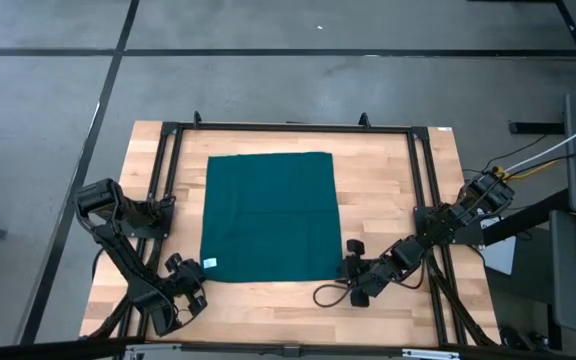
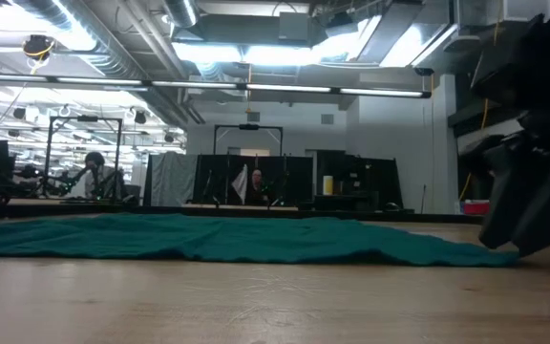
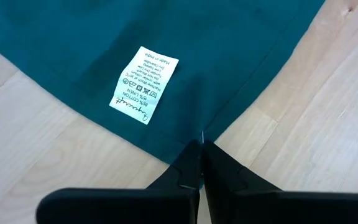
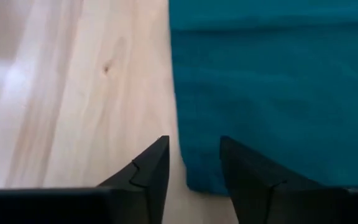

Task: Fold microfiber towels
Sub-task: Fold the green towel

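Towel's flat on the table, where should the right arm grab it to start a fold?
Grip the towel at its near right corner, coming in low from the table's right side. It lies flat, so only edges offer purchase, and the right gripper is already open beside that corner.

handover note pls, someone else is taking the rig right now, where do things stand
Left gripper: shut, tips at the towel's near-left corner, beside the white tag; whether it pinches cloth cannot be told.
Right gripper: open, straddling the towel's near-right corner, holding nothing.
Towel: dark teal, spread flat in the middle of the table, one layer.
Done: towel laid out, both arms at the near corners.
Left: every fold.
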`<control>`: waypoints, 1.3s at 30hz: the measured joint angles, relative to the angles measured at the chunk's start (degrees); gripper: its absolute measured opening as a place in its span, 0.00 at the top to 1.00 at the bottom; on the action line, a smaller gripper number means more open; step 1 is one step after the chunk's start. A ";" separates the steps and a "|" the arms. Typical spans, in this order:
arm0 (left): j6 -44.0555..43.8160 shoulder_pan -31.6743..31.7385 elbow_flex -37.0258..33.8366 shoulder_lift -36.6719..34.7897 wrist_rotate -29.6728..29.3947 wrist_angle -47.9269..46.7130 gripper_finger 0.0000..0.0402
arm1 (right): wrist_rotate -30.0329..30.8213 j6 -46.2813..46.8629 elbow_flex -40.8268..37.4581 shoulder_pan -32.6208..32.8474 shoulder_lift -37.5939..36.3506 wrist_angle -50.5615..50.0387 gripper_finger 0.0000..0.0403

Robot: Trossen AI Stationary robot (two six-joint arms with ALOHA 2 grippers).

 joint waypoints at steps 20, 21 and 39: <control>0.36 0.00 0.00 0.00 -0.15 0.22 0.99 | 1.81 4.79 0.02 0.31 0.22 -3.88 0.77; 0.35 0.00 0.00 0.00 -0.15 0.22 0.99 | 1.69 4.81 0.02 0.57 0.23 -3.66 0.81; -5.03 -0.10 5.00 0.00 -6.25 -9.71 0.99 | 2.66 6.04 2.12 3.58 -0.26 -0.74 0.98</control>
